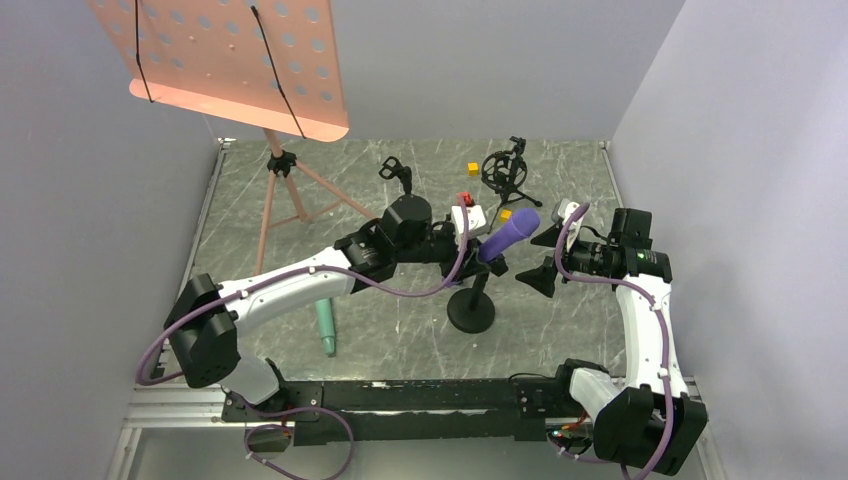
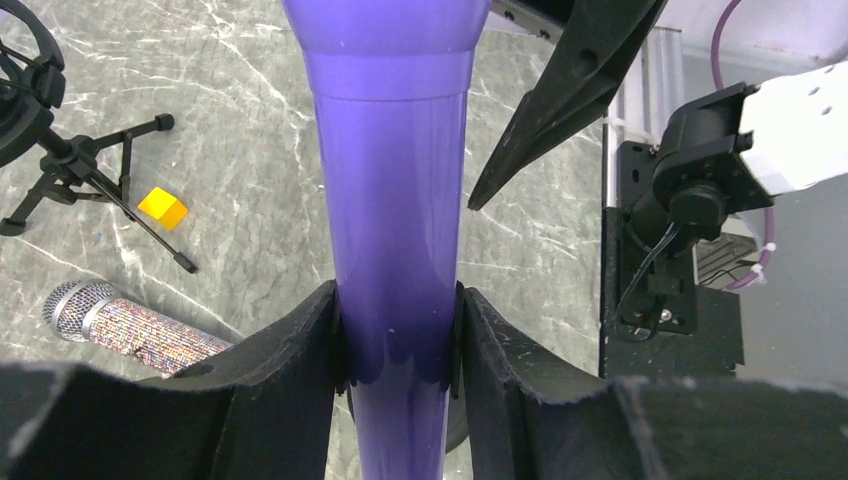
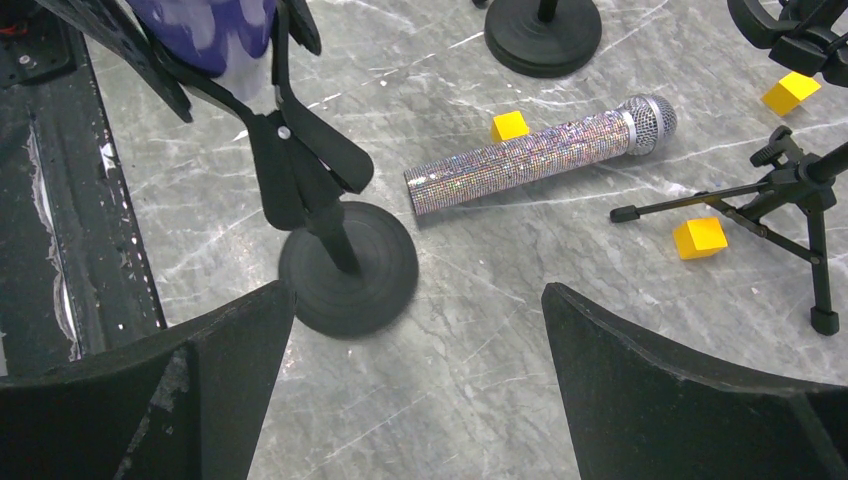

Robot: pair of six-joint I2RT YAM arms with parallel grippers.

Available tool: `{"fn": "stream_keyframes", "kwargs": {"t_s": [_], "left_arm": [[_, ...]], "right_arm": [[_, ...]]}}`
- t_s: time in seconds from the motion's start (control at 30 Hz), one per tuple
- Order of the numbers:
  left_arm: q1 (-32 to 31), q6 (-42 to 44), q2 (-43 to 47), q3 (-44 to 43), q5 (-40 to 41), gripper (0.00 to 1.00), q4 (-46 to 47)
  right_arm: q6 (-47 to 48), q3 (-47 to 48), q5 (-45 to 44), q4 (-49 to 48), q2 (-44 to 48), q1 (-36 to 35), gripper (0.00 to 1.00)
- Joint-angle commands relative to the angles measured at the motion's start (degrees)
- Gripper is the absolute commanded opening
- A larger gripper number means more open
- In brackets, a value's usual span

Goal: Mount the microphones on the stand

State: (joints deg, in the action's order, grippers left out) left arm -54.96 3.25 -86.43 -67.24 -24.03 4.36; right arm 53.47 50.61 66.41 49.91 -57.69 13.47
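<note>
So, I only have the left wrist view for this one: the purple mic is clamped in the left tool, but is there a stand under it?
Observer: Yes. The right wrist view shows the purple mic at the clip of a round-base stand.
Operator: And the right tool?
Observer: The right tool is open and empty, hovering near that stand.
Operator: Where's the green mic?
Observer: The top view shows the mint green mic lying flat beside the left arm.

The left end effector (image 2: 398,345) clamps the purple microphone (image 2: 395,200) upright.
</note>
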Motion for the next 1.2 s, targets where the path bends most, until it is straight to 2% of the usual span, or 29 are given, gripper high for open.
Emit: {"fn": "stream_keyframes", "kwargs": {"t_s": [0.0, 0.27, 0.63, 0.83, 1.17], "left_arm": [[-0.2, -2.5, 5.0, -7.3, 0.5, 0.14, 1.8], [1.7, -2.6, 4.4, -14.8, 4.5, 0.11, -5.1], [9.1, -2.8, 0.1, -25.3, 8.5, 0.10, -11.9], [13.5, -5.1, -4.9, -30.3, 10.1, 0.10, -11.0], [15.6, -1.8, -16.4, -41.9, 17.2, 0.09, -8.6]], "right_arm": [[0.7, 0.4, 0.7, -0.1, 0.6, 0.3, 1.00], [0.9, 0.4, 0.7, 0.1, 1.0, 0.3, 1.00], [1.9, 0.6, 0.7, 1.0, 1.2, 0.6, 1.00], [2.8, 0.7, 0.7, 1.9, 1.3, 0.9, 1.00], [4.4, 0.8, 1.1, 3.3, 1.3, 1.7, 1.00]]}}
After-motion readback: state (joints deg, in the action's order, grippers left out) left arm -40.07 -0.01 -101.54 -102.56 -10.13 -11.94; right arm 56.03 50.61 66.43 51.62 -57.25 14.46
